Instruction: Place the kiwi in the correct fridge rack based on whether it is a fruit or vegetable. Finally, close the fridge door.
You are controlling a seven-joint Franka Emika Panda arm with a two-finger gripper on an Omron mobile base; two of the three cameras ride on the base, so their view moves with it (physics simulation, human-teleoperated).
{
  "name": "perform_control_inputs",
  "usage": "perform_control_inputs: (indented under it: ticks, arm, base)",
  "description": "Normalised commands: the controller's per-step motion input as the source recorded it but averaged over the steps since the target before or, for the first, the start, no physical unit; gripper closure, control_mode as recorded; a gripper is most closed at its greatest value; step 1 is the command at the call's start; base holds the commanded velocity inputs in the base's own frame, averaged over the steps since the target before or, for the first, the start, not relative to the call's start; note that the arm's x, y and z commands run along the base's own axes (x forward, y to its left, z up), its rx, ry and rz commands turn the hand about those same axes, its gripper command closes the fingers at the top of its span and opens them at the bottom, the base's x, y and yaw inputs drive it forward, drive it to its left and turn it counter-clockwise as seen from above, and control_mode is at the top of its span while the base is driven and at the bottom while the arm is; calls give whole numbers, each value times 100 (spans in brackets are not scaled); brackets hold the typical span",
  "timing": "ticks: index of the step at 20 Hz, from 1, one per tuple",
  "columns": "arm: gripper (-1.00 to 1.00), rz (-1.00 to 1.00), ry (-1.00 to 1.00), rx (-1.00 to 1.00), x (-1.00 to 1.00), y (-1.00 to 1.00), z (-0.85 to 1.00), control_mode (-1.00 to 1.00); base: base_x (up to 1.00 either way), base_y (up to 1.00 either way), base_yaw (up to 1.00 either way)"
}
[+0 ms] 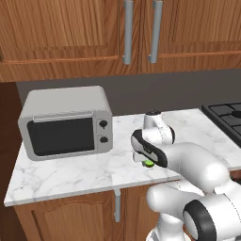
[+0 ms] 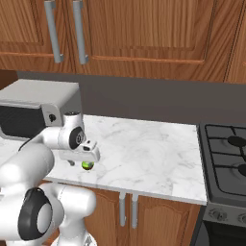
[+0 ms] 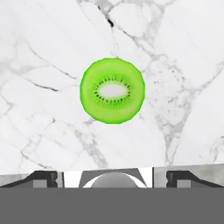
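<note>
The kiwi (image 3: pixel 112 90) lies cut face up on the white marble counter (image 3: pixel 39 52), bright green with a pale centre and a ring of dark seeds. My gripper (image 3: pixel 112 178) hangs straight above it and is open, its two dark fingertips (image 3: pixel 43 178) spread wide on either side, apart from the fruit. In the left base view the kiwi (image 1: pixel 148 164) peeks out just under the hand near the counter's front edge. The right base view has the kiwi (image 2: pixel 87 166) below the hand too. The fridge, its racks and its door are out of view.
A grey microwave (image 1: pixel 66 123) stands on the counter to the left. A black gas stove (image 2: pixel 226 158) borders the counter on the right. Wooden wall cabinets (image 1: pixel 127 33) hang above, and the counter's front edge (image 2: pixel 134 188) runs close to the kiwi.
</note>
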Motion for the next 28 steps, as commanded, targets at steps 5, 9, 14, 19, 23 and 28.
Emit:
perform_control_inputs:
  ticks: [5,9,14,19,23,28]
  arm:
    - [-100,0,0,0,28,0,-15,-100]
    - [-100,0,0,0,27,0,-9,-100]
    - [-100,0,0,0,21,0,-19,-100]
    - [-100,0,1,0,18,0,-27,-100]
    - [-100,0,0,0,19,0,-25,-100]
    - [-100,0,0,0,1,0,-22,-100]
  base:
    - [0,0,0]
    - [0,0,0]
    - [0,0,0]
    - [0,0,0]
    - [0,0,0]
    - [0,0,0]
